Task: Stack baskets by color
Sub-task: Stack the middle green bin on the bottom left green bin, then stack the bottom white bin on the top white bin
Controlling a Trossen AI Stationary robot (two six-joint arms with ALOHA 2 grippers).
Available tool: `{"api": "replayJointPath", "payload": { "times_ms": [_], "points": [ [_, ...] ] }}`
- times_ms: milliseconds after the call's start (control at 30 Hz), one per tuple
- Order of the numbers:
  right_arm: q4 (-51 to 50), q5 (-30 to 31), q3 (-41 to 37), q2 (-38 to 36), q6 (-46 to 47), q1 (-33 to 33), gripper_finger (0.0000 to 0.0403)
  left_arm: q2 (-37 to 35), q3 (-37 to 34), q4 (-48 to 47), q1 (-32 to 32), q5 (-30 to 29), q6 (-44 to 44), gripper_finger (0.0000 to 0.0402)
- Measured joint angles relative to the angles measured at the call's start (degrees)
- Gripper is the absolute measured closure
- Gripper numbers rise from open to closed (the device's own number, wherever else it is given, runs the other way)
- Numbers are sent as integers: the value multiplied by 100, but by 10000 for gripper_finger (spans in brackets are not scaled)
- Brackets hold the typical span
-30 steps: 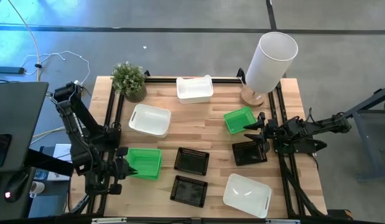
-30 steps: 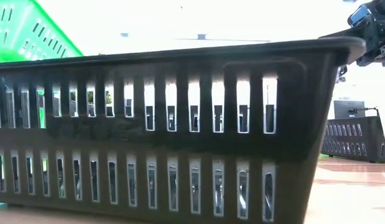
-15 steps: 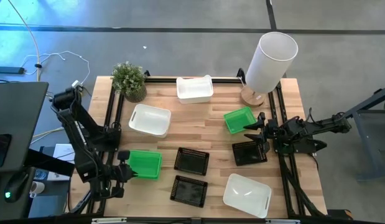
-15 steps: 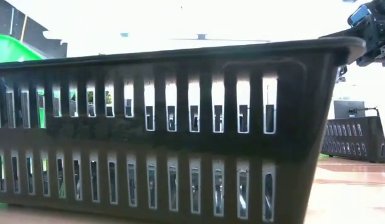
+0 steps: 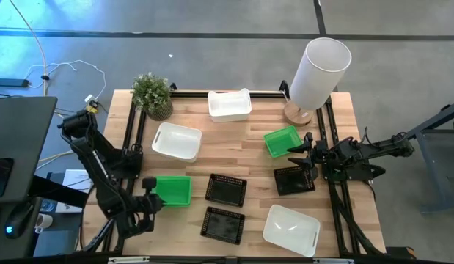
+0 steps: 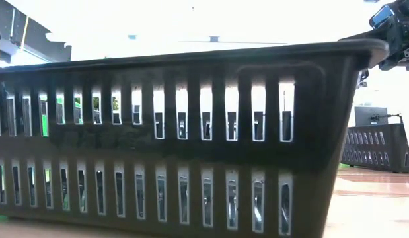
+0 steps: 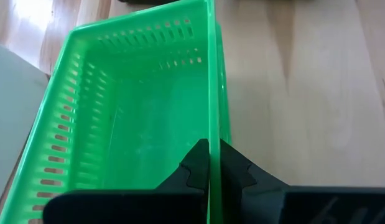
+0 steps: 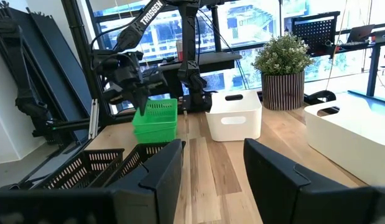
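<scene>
Green basket [image 5: 172, 190]: gripped by its wall in the clenched left hand [image 5: 149, 199], now near the tabletop's [image 5: 241, 147] left edge and set lower than a second ago. Right hand [image 5: 306, 155]: unchanged, fingers spread, holding nothing, between a second green basket [image 5: 281, 141] and a black basket [image 5: 293, 180].

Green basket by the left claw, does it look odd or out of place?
No. The green basket is pinched by its rim in the shut left claw, at the table's front-left edge; in the right wrist view it is stacked on another green basket.
</scene>
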Motion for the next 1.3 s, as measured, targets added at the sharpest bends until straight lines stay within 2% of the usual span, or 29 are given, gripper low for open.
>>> {"api": "replayJointPath", "payload": {
  "times_ms": [267, 867, 1000, 1300],
  "points": [
    [0, -2, 0, 0, 0, -1, 242, -24, 0, 9, 107, 38, -91, 373],
    [0, -1, 0, -1, 1, -1, 242, -56, 220, -118, 107, 44, -134, 222],
    [0, 0, 0, -1, 0, 0, 242, -202, 295, -141, 196, 44, 8, 209],
    [0, 0, 0, -1, 0, -1, 242, -895, 306, -111, 771, -22, 282, 211]
  ]
}}
